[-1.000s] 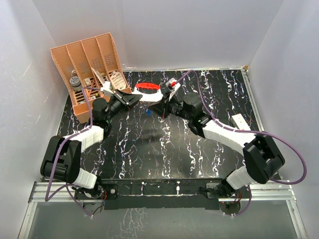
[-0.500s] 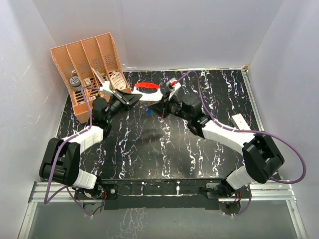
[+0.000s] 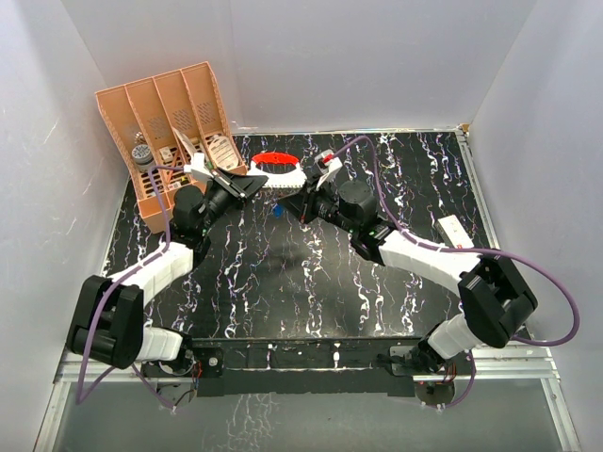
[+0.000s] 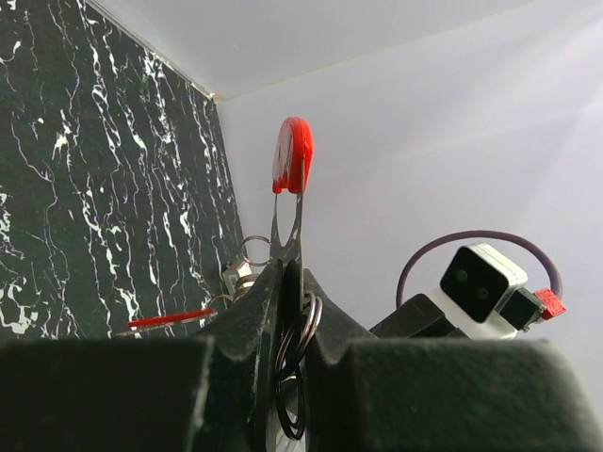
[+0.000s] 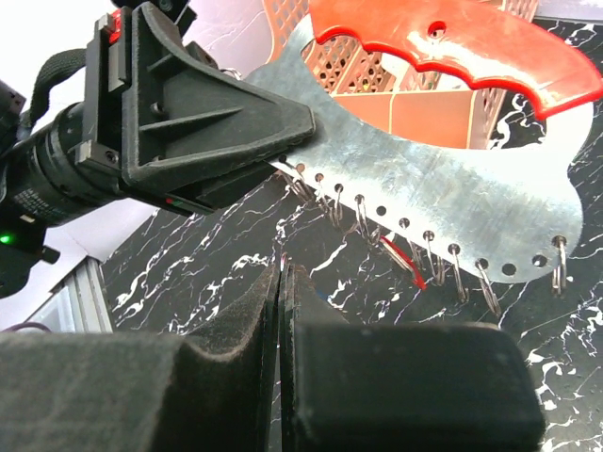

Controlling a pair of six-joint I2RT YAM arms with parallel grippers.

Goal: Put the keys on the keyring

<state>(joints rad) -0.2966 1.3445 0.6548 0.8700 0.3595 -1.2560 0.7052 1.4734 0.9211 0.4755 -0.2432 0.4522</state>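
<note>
I see the left gripper (image 3: 252, 185) clamping the left end of the keyring (image 3: 276, 160); its grey tag (image 5: 443, 198) runs left-right, with small rings (image 5: 558, 266) along the near edge; the right gripper (image 5: 281, 282) is just near of them, fingers pressed together, the blue key (image 3: 278, 213) hanging in the air at their tips.

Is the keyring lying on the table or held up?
Held up: the left gripper clamps the keyring by its metal plate.
</note>
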